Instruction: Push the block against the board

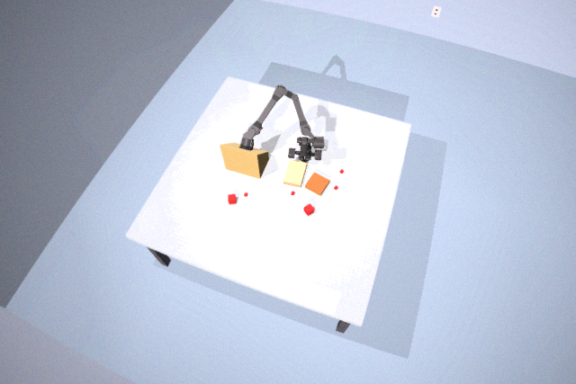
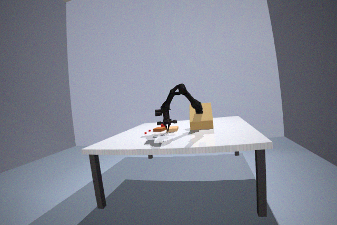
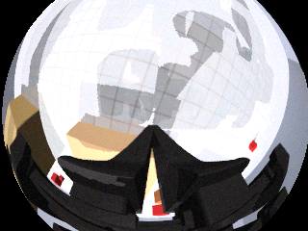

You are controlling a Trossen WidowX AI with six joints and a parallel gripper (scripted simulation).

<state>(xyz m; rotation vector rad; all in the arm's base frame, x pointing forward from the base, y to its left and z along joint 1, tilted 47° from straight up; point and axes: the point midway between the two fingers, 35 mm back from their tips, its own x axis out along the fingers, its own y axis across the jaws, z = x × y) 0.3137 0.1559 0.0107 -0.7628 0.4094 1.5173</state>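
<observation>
Bends up in the middle, then points straight down with the gripper (image 1: 303, 160) (image 2: 167, 131) (image 3: 152, 129), pinched together on nothing, near one end of the pale board (image 1: 295, 172) (image 2: 173, 129) (image 3: 101, 139). From the top, shows a gap between the board and the whole orange block (image 1: 318, 183) (image 2: 158, 129) (image 3: 157, 195); from the wrist, shows just a bit of orange.
</observation>
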